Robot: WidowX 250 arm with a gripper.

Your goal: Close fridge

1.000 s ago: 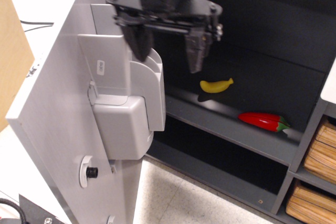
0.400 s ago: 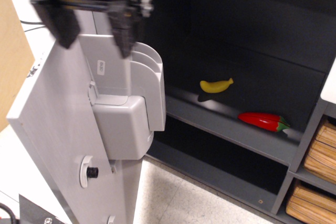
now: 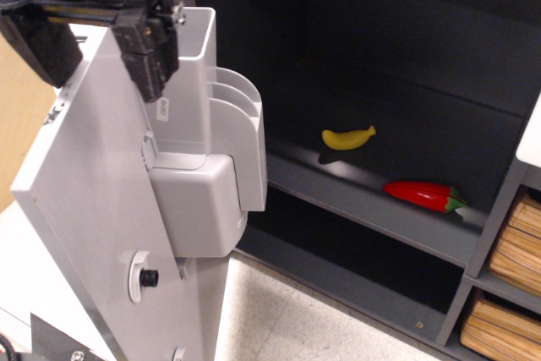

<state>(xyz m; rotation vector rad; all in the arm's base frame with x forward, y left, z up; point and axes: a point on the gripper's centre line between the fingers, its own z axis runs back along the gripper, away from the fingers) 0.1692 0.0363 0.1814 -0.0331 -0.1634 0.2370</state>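
The fridge (image 3: 406,82) stands open, its dark grey shelved interior facing me. Its light grey door (image 3: 93,209) is swung out at the left, with its moulded inner bins (image 3: 211,150) toward the cabinet. My gripper (image 3: 97,44) is at the top left, open, its two black fingers (image 3: 150,52) straddling the door's top edge. It holds nothing. The door's outer face and handle are hidden.
A yellow toy banana (image 3: 347,137) and a red toy pepper (image 3: 423,194) lie on the fridge's middle shelf (image 3: 355,200). A grey shelf unit with tan woven baskets (image 3: 511,276) stands at the right. Speckled floor (image 3: 287,319) lies below. A wooden panel (image 3: 21,116) is at the far left.
My gripper has moved left, from in front of the fridge interior to the top edge of the door. The door, banana and pepper have not moved.
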